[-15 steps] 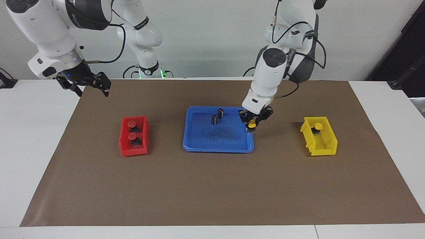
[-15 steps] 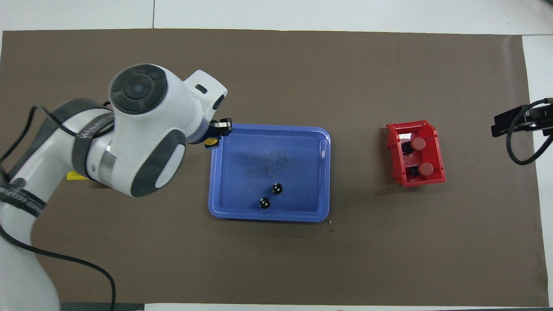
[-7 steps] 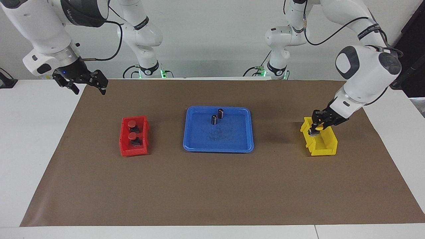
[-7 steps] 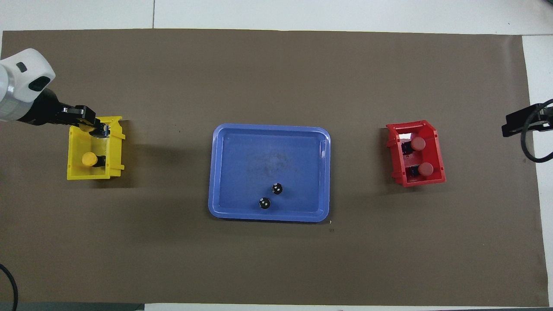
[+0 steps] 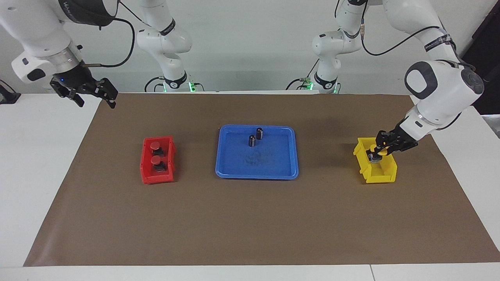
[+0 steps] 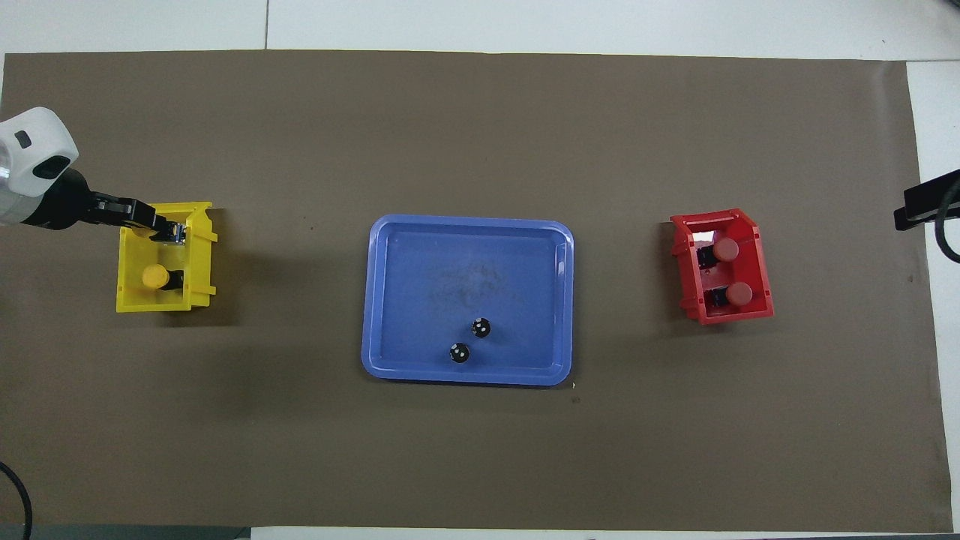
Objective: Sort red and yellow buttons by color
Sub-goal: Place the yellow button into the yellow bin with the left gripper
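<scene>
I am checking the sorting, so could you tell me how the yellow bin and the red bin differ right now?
The yellow bin shows one loose button; the red bin holds two. The left gripper holds a yellow button over the yellow bin; no gripper is at the red bin. Both sit beside the blue tray.

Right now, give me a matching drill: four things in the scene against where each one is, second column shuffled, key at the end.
Things
1. two red-capped push-buttons
2. two small dark cylinders
3. left gripper
4. right gripper

Places
A. in the blue plastic tray
B. raised over the table edge at the right arm's end, waiting
C. in the red plastic bin
D. at the yellow plastic bin, shut on a yellow-capped push-button

Pairs: 1-C, 2-A, 3-D, 4-B
</scene>
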Controlling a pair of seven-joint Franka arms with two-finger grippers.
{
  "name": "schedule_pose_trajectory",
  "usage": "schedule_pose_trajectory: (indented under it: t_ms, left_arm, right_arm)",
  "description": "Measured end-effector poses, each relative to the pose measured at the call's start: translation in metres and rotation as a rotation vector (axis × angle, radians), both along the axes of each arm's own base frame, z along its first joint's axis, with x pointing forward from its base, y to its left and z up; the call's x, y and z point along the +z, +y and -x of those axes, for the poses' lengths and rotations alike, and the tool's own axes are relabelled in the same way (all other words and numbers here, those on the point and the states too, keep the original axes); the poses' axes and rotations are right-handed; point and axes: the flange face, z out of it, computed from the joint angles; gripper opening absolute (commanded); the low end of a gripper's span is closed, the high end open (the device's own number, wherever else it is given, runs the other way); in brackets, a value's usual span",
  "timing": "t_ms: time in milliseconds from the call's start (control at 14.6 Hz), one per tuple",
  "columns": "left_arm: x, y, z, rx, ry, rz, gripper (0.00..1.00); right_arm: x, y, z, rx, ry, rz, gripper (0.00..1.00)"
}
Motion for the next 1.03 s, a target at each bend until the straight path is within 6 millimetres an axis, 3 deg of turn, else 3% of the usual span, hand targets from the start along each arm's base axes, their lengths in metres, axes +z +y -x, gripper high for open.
schedule_pose_trajectory:
  t_ms: [479, 1027]
  left_arm:
    - [-0.003, 0.007, -0.002, 0.008, -0.028, -0.004, 0.01]
    - [-0.045, 0.019, -0.002, 0.013, -0.054, -0.016, 0.01]
  right_arm:
    - [-0.001, 0.000, 0.000, 0.001, 0.003, 0.000, 0.99]
    - [-0.001, 0.001, -0.001, 0.002, 0.003, 0.000, 0.99]
